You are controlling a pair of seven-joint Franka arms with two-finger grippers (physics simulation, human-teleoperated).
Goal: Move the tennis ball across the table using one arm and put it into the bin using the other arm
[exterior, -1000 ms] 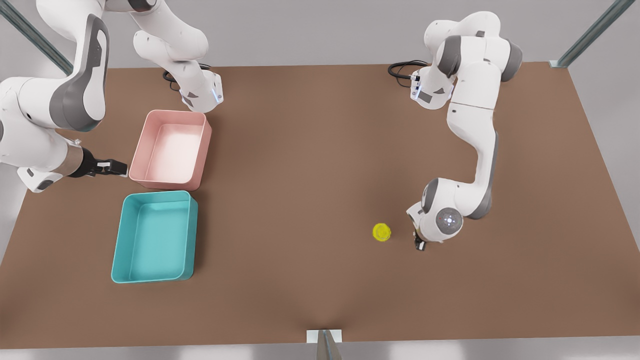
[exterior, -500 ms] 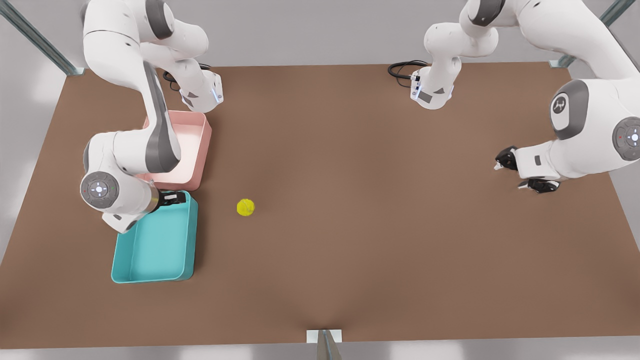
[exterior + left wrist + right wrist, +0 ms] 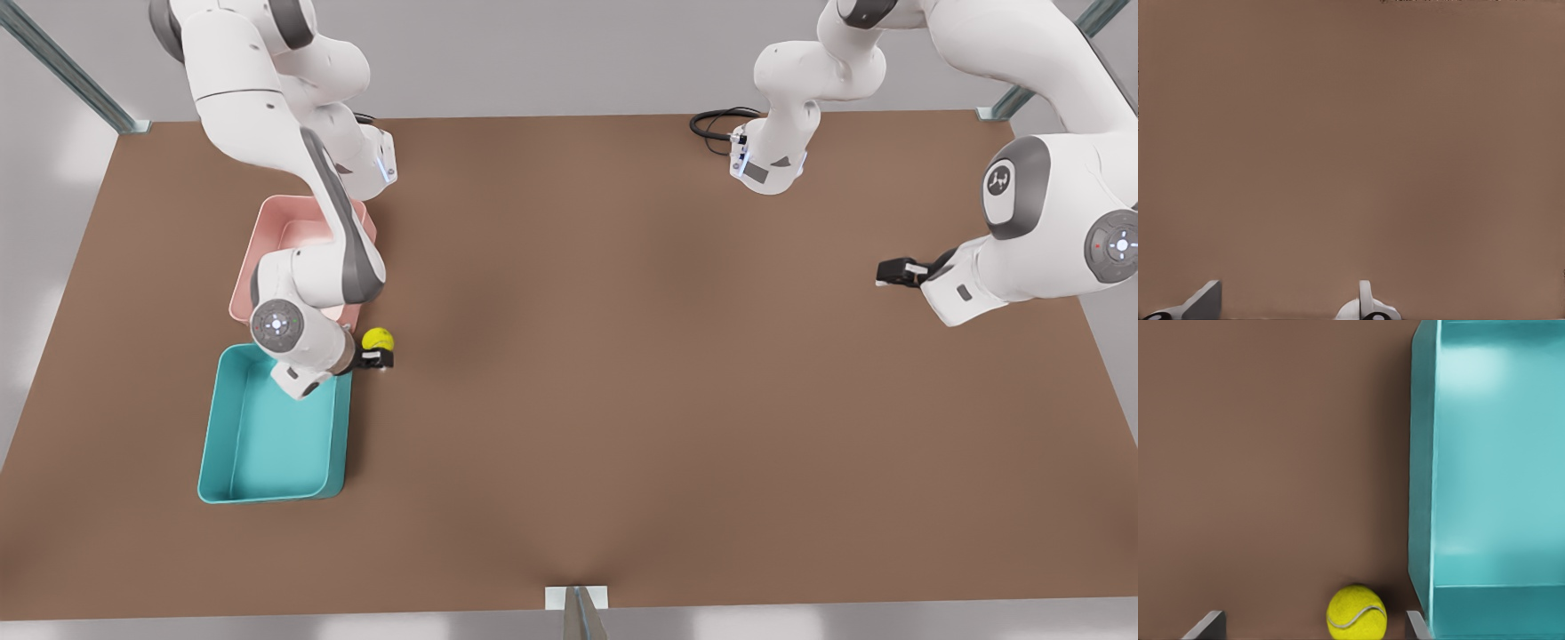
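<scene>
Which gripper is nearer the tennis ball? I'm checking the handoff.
The right gripper: it sits right at the tennis ball, fingers open. The left gripper waits far across the table.

tabletop (image 3: 622,356): flat matte brown, spans most of the front view | surround: pale grey wall and floor beyond its edges | frame: grey metal struts (image 3: 62,67) slant in at both far corners, one short strut (image 3: 578,613) at the near edge's middle | cable (image 3: 716,124): black loop on the far edge | light: soft, even, faint shadows
</scene>
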